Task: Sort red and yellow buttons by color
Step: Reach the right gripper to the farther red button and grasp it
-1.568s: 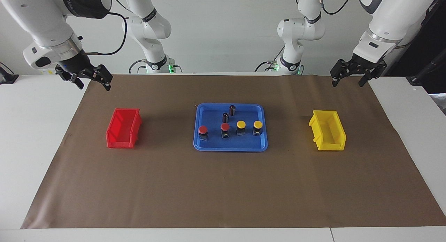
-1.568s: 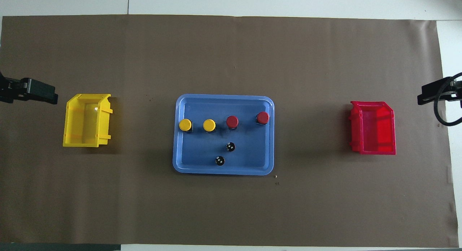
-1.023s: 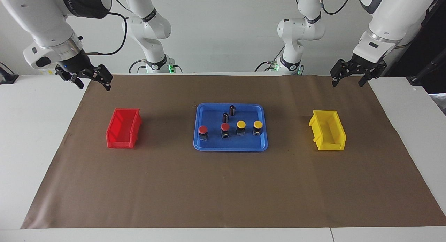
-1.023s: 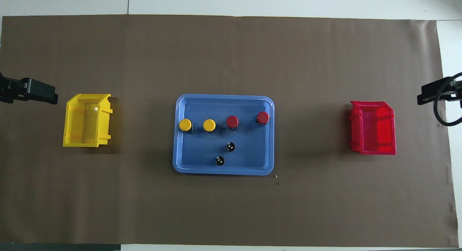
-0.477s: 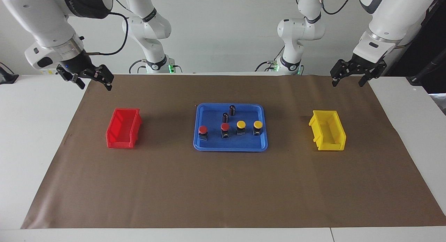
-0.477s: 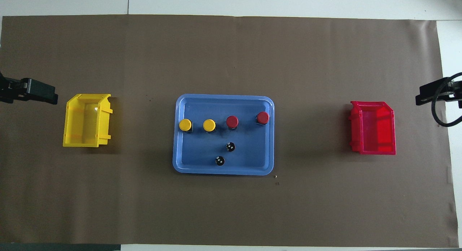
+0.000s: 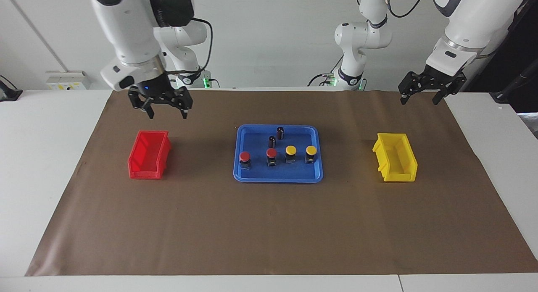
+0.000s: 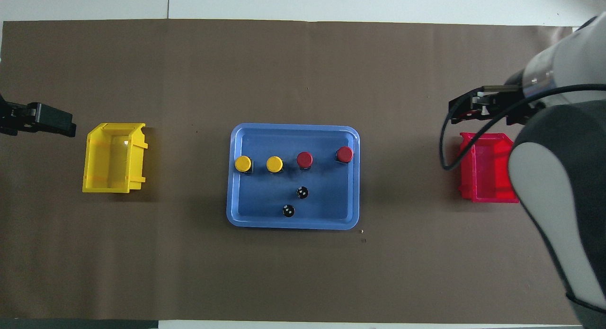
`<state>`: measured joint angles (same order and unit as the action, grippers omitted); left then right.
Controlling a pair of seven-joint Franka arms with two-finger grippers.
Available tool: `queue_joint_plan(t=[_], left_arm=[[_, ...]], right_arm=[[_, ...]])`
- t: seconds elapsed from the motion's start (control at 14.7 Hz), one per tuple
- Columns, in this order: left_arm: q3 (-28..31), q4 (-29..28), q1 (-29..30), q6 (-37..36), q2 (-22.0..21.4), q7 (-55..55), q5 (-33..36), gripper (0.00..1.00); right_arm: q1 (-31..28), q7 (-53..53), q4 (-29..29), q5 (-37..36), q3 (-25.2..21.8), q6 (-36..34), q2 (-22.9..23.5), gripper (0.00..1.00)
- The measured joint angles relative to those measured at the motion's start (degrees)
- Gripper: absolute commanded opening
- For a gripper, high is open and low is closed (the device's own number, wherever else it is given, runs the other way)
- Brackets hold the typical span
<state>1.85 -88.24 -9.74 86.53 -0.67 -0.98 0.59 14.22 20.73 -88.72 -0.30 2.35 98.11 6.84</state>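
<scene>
the four buttons stand in a row in the blue tray at mid desk: two red buttons toward the right arm's end, two yellow buttons toward the left arm's. the right gripper hangs in the air by the red bin, jaws wide, empty. the left gripper waits in the air near the yellow bin, jaws wide, empty.

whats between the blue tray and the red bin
Nothing: between the blue tray and the red bin lies only bare brown mat, plain in both views.

Red bin partly under right arm
</scene>
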Motion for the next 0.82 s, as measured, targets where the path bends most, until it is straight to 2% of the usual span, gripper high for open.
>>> queue_joint_plan(t=[0.14,0.34,0.55,0.82], left_arm=[[0.0,0.0,0.0,0.0,0.0,0.0,0.0,1.0],[0.0,0.0,0.0,0.0,0.0,0.0,0.0,1.0],[0.0,0.0,0.0,0.0,0.0,0.0,0.0,1.0],[0.0,0.0,0.0,0.0,0.0,0.0,0.0,1.0]], right_arm=[[6.5,8.6,-1.4,-0.1,0.3,9.6,4.7,1.0],[11.2,14.1,-8.6,-0.1,0.2,21.8,8.4,1.0],[11.7,14.4,-14.2,-0.1,0.0,26.4,8.6,0.99],[11.7,13.1,-18.2,-0.1,-0.3,29.2,8.1,0.89]])
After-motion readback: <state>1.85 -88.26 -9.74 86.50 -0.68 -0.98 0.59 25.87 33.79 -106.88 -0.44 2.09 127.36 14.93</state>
